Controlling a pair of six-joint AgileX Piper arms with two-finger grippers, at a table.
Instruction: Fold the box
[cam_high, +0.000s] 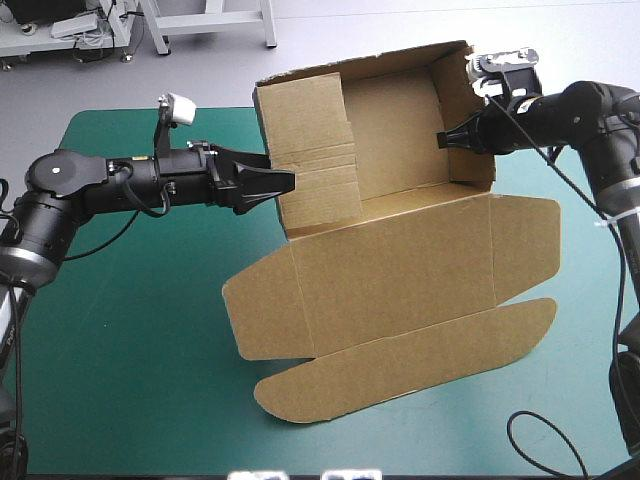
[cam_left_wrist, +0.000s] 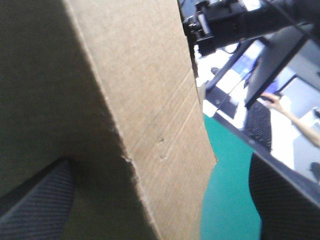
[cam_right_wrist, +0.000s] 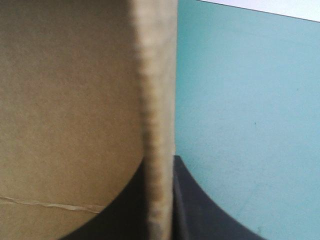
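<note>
The brown box (cam_high: 400, 260) lies mid-table, its tray walls raised at the far side and its lid flat toward the front edge. My left gripper (cam_high: 283, 183) reaches in level at the folded left wall (cam_high: 310, 130). In the left wrist view that wall (cam_left_wrist: 140, 75) fills the space between the left gripper's (cam_left_wrist: 160, 165) fingers, which stand apart, open. My right gripper (cam_high: 445, 138) holds the right wall (cam_high: 462, 110) near its top. In the right wrist view the board's edge (cam_right_wrist: 157, 100) runs between the right gripper's (cam_right_wrist: 160, 165) nearly closed fingers. The right gripper (cam_left_wrist: 225, 20) also shows beyond the wall.
The teal-green cover (cam_high: 130, 330) lies bare left of the box and along the front. The lid's rounded flap (cam_high: 400, 370) reaches near the front edge. The box's back wall (cam_high: 390, 85) stands short of the far table edge.
</note>
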